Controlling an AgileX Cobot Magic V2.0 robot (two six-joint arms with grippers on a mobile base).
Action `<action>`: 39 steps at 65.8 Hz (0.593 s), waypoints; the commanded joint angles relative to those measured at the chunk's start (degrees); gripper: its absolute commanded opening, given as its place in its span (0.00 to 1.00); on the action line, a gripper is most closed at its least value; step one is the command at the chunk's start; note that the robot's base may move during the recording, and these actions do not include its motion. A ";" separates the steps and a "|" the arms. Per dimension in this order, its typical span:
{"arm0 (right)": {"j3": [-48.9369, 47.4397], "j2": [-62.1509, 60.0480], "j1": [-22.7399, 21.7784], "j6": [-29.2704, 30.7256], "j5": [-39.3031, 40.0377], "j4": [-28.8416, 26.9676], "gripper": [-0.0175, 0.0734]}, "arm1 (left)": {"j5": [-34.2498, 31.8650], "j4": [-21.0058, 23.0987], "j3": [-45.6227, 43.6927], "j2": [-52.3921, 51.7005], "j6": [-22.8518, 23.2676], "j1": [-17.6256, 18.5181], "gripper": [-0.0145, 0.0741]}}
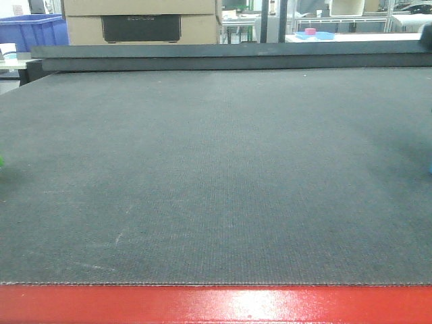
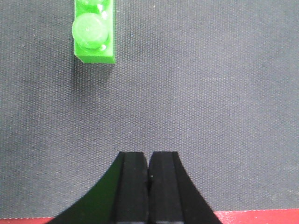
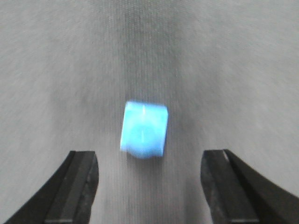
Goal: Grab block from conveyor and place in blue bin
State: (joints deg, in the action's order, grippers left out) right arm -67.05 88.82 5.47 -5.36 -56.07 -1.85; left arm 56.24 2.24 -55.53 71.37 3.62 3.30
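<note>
A small light-blue block (image 3: pixel 144 129) lies on the dark grey conveyor (image 3: pixel 70 70), a bit blurred. My right gripper (image 3: pixel 148 161) hangs open above the belt, its two black fingers spread wide, the block just ahead of the gap between them. In the left wrist view a green studded block (image 2: pixel 93 32) lies on the conveyor (image 2: pixel 196 93) at the upper left. My left gripper (image 2: pixel 148 156) is shut with nothing in it, well short of and to the right of the green block. The front view shows the conveyor (image 1: pixel 216 175) and its red frame edge (image 1: pixel 216 305); a dark edge of my right gripper shows at the upper right border.
A blue bin (image 1: pixel 32 30) stands far back left behind the belt. Cardboard boxes (image 1: pixel 142 21) sit behind the belt's far edge. A blue tray with a pink object (image 1: pixel 313 34) rests on a table at the back right. A green sliver (image 1: pixel 1 162) shows at the left border.
</note>
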 commanded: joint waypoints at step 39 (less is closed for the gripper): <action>-0.55 10.68 -0.34 -1.25 4.50 -2.25 0.02 | 1.77 -0.45 -5.14 2.01 7.77 -1.37 0.04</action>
State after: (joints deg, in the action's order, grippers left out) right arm -67.19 99.88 5.47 -6.43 -50.96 -4.23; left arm 56.53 2.20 -58.00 72.15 12.52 2.88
